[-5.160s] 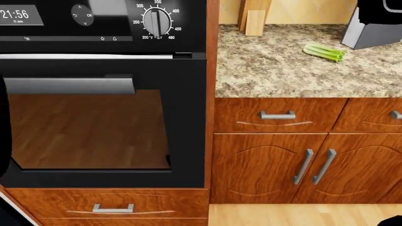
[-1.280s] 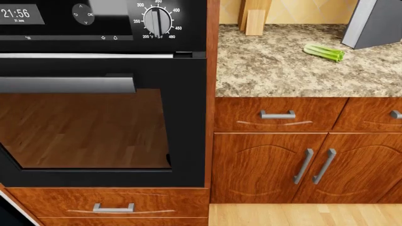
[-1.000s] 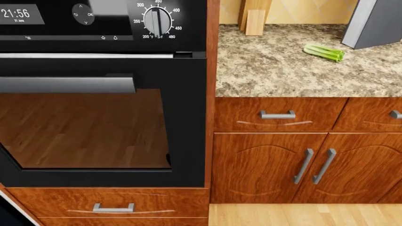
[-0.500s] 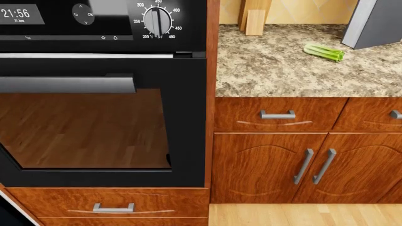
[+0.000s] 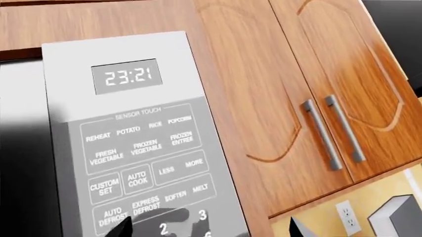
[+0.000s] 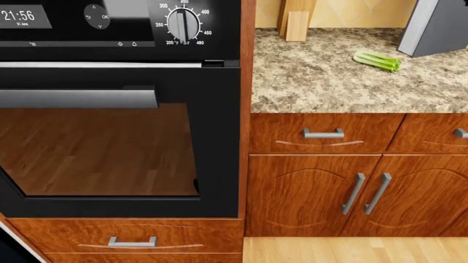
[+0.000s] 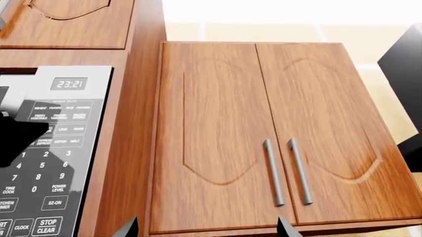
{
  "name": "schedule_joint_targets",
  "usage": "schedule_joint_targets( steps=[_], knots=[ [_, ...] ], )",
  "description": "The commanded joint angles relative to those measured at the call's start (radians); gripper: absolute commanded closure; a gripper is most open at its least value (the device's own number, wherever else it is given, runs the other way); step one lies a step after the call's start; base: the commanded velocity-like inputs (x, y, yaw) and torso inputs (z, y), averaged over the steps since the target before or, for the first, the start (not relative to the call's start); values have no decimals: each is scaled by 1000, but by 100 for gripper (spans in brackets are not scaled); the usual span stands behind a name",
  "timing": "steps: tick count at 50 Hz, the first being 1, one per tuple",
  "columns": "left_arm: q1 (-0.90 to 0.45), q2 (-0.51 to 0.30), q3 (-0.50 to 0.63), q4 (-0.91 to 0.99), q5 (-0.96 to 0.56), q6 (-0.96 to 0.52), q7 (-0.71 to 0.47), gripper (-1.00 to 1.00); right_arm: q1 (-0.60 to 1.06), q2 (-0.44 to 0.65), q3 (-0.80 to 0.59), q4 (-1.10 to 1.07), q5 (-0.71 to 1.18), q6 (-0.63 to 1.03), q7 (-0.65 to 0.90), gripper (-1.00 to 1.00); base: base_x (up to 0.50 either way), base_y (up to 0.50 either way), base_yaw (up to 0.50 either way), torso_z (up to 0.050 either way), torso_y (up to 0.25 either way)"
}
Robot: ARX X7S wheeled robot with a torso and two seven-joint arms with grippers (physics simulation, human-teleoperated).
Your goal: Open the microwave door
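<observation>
The microwave shows only in the wrist views: a silver control panel (image 5: 132,148) with a clock reading 23:21 and a keypad. The microwave door (image 5: 23,108) is the dark glossy panel beside it, cut off at the frame edge. My left gripper (image 5: 209,229) is open, its two dark fingertips (image 5: 122,229) spread in front of the keypad's lower part and touching nothing. My right gripper (image 7: 207,228) is open too and faces the wooden wall cabinet (image 7: 264,133) next to the microwave's panel (image 7: 53,148). A black shape (image 7: 20,138) covers part of that panel. The head view shows neither gripper nor the microwave.
The head view has a black oven (image 6: 109,148) with a silver bar handle (image 6: 76,98), and a speckled counter (image 6: 329,76) with celery (image 6: 377,60). A grey box-shaped object (image 6: 439,24) and boards (image 6: 296,19) stand at the back. Wooden drawers and doors (image 6: 321,192) lie below.
Nothing has moved in the head view over the last second. About five seconds ago black arm parts showed at its top right and left edge; they are gone.
</observation>
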Motion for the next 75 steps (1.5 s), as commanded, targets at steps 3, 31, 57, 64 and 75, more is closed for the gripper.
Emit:
schedule_joint_targets(
  steps=[3,31,57,64,75],
  knots=[
    [-136,110,77,-531,89,322,118,-100,-22,2,-4,1,-16,-14,-9,-100,0,0,0,0,0],
    [-176,20,-156,-627,299,343,104,-100,-5,2,-35,1,-14,-17,7,-100,0,0,0,0,0],
    [121,-231,-360,614,48,-513,-55,-100,13,-14,-59,14,-18,-38,6,-100,0,0,0,0,0],
    [110,-253,-450,811,-32,-722,-117,-100,15,-17,-63,18,-23,-46,1,-100,0,0,0,0,0],
    [66,-253,-581,961,-388,-922,-367,-100,15,-10,-59,14,-8,-50,11,-100,0,0,0,0,0]
  ],
)
